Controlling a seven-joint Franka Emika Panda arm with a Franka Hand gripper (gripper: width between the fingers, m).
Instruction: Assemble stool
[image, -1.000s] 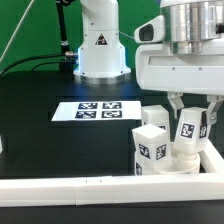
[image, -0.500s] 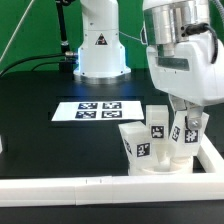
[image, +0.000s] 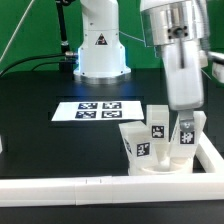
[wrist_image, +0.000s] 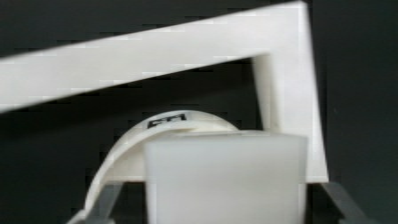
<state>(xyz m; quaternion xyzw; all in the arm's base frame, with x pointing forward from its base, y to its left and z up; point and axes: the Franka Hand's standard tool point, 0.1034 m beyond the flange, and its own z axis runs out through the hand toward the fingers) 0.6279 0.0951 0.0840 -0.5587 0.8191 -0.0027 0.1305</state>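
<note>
The stool's round white seat lies in the corner of the white L-shaped rail. Three blocky tagged legs stand on it. One leg is nearest the exterior view's left, a second leg stands behind it. My gripper comes straight down from above and is shut on the third leg, at the exterior view's right. In the wrist view this leg fills the space between my fingers, with the seat's rim curving behind it.
The marker board lies flat on the black table behind the stool. The rail's short arm runs close beside the held leg. The robot base stands at the back.
My hand has turned about its vertical axis while staying on the leg. The seat and its other two legs have turned with it.
</note>
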